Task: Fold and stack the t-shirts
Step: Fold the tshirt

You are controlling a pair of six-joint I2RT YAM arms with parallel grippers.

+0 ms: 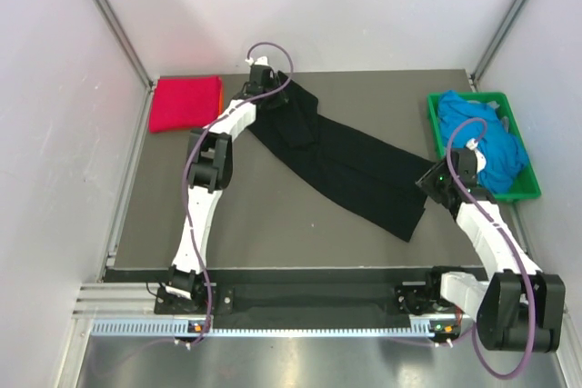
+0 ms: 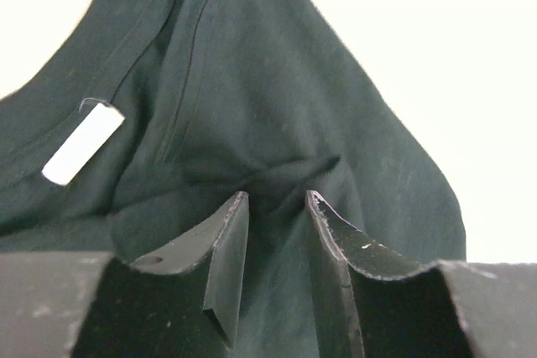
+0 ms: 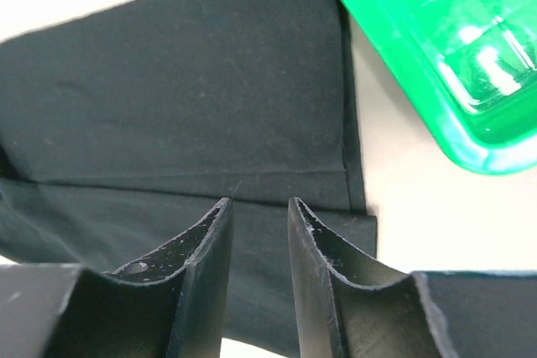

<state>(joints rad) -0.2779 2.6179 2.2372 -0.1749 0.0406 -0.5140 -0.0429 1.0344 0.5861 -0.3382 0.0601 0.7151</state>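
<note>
While the black shirt (image 1: 355, 165) lay as a long strip slanting from upper centre to lower right of the desk (image 1: 273, 215), the left jaws stood parted over puckered cloth beside its collar. The right jaws stood slightly parted over the hem, gripping nothing. Folding well likely meant gripping the hem squarely, then carrying it to the collar without dragging.
</note>
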